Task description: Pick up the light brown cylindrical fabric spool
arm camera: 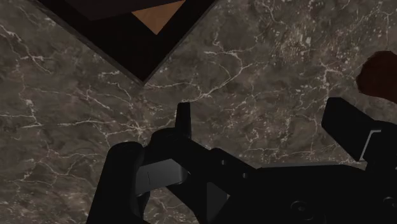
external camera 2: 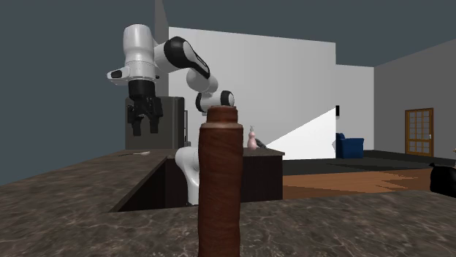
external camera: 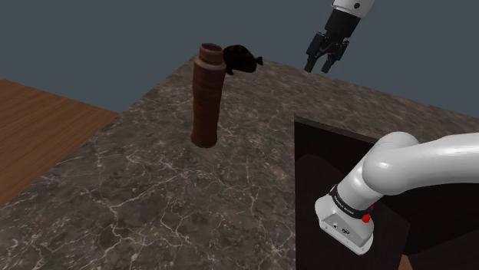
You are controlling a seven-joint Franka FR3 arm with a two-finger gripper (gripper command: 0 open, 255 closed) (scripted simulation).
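Note:
The spool (external camera: 206, 96) is a tall reddish-brown cylinder standing upright on the dark marble counter (external camera: 153, 199). It rises close to the camera in the second exterior view (external camera 2: 221, 182). My gripper (external camera: 323, 67) hangs high over the counter's far side, well off to the shoulder view's right of the spool, and holds nothing. Its black fingers stand apart in the second exterior view (external camera 2: 145, 130). In the wrist view a reddish-brown rounded shape (arm camera: 380, 73), probably the spool's top, shows beyond one finger (arm camera: 347, 124).
A small dark object (external camera: 242, 57) sits just behind the spool's top. A dark recess (external camera: 330, 153) in the counter holds the arm's stand. Wooden floor (external camera: 38, 115) lies past the counter's edge. A blue armchair (external camera 2: 349, 144) and a door (external camera 2: 419, 131) stand far off.

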